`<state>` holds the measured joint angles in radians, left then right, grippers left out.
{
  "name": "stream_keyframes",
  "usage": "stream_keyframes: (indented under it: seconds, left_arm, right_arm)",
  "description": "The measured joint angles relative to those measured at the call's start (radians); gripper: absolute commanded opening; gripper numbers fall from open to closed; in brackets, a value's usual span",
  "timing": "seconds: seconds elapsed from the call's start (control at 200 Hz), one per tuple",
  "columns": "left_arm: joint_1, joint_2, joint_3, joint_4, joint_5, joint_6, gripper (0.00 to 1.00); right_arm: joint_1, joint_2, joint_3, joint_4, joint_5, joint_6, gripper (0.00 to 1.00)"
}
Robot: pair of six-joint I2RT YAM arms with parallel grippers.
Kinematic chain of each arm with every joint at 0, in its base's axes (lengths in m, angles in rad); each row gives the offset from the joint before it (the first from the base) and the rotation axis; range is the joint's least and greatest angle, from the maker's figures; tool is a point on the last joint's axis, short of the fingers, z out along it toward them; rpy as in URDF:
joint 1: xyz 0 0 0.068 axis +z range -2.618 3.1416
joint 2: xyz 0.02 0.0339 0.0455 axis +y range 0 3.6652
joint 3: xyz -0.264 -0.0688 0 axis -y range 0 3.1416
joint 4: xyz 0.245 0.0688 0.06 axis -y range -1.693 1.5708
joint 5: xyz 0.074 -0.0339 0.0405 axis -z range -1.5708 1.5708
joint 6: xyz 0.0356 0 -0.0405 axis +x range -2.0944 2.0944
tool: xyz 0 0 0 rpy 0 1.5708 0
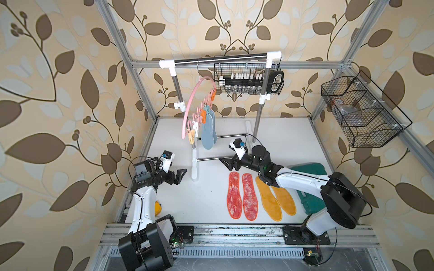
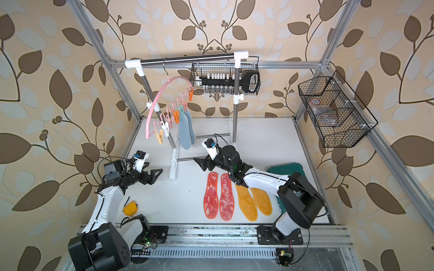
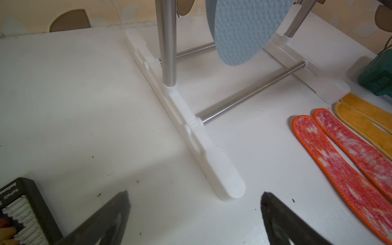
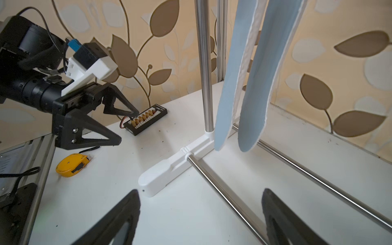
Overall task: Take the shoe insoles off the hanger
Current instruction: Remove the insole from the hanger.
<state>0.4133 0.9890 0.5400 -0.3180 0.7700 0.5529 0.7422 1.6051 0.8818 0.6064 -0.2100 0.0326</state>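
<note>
grey-blue insoles (image 1: 207,133) hang from hanger (image 1: 185,116) | left hand (image 1: 182,175) released, apart | right hand (image 1: 224,164) released, nearer, below

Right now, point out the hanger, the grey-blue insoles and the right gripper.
hanger (image 1: 183,129): a top view, lower pink arch.
grey-blue insoles (image 1: 207,131): a top view, front pad's middle.
right gripper (image 1: 225,164): a top view, between its fingertips.

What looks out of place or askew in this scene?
The hanger hangs turned crosswise to the rack bar, not along it. A yellow tape measure lies on the table near the left arm.
</note>
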Motion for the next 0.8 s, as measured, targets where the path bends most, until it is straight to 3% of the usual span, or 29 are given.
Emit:
stream_keyframes:
  seconds: [0.5, 0.6, 0.8]
  left_arm:
    - [0.0, 0.005, 0.0, -0.005, 0.017, 0.012, 0.99]
    - [0.0, 0.005, 0.0, -0.006, 0.018, 0.017, 0.99]
    - [0.0, 0.005, 0.0, -0.017, 0.019, 0.023, 0.99]
  right_arm:
    - [0.015, 0.362, 0.357, 0.076, 0.036, -0.049, 0.9]
    - [0.015, 0.402, 0.401, 0.076, 0.034, -0.06, 0.87]
    - [0.015, 0.462, 0.458, 0.101, -0.009, -0.081, 0.72]
